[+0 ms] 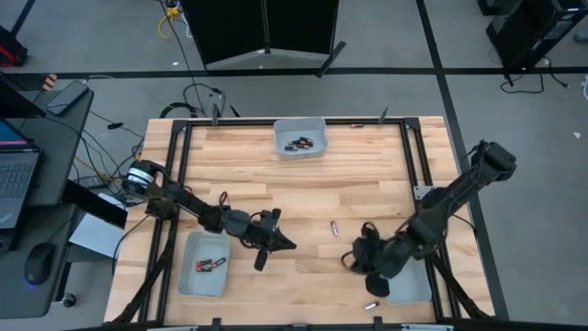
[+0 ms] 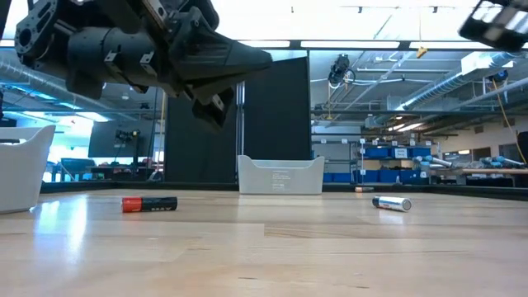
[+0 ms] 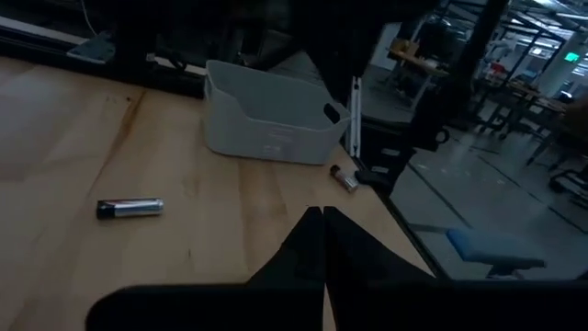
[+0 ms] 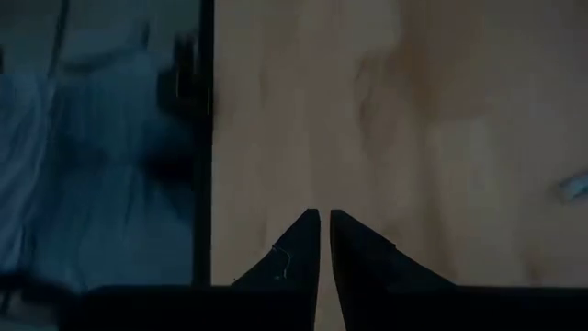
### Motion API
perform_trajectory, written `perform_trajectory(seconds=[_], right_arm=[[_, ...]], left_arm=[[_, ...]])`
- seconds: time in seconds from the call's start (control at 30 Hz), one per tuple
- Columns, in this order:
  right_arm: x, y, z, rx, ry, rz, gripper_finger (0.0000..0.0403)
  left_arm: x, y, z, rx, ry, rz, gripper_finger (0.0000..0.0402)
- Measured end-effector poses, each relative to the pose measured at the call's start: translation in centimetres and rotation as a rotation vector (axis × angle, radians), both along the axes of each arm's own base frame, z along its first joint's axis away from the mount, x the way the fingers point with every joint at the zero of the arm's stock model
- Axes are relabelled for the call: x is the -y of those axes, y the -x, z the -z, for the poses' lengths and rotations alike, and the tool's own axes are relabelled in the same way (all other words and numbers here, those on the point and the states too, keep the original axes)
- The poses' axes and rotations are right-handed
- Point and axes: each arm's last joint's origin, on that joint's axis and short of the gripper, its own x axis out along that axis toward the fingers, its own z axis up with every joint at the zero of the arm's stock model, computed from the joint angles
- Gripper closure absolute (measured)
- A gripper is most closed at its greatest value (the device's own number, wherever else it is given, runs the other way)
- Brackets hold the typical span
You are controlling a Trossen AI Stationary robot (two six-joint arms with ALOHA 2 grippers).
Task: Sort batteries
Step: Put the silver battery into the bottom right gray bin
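A pale tray (image 1: 204,265) at the table's near left holds red-and-black batteries (image 1: 211,265). Beside it the left gripper (image 1: 280,243) hovers, fingers pressed together, holding nothing. A silver battery (image 1: 334,227) lies on bare wood mid-table; another tray (image 1: 300,137) at the far edge holds dark cells (image 1: 299,143). The right gripper (image 1: 352,260) hangs with fingertips nearly touching, nothing visible between them.

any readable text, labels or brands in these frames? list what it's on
Nothing legible.
Pale tray at the table's far edge, front wall: faint embossed marking, too small to read.
Red-and-black battery: printed label, blurred.
Silver battery: no readable print.
Green sign in the room behind: too blurred.
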Motion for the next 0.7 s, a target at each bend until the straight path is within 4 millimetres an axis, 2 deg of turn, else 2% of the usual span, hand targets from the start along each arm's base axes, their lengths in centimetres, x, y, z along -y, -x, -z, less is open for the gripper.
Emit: perform_trajectory(seconds=[0.2,0.43,0.57,0.7], right_arm=[[-4.0,-1.9,2.7,-0.194,0.018,-0.145,0.0362],[-9.3,-3.3,4.3,-0.352,0.098,-0.266,0.0358],[-11.0,-3.3,5.0,-0.449,0.181,-0.288,0.0326],[-11.6,-3.1,5.8,-0.523,0.251,-0.288,0.0274]], left_arm=[[-0.3,-0.1,0.0,0.001,0.001,-0.01,0.0396],[-0.3,-0.1,0.1,-0.005,-0.002,0.002,0.0396],[-0.4,-0.1,0.4,-0.031,-0.031,0.006,0.0396],[-0.4,0.0,0.6,-0.055,-0.041,0.006,0.0396]])
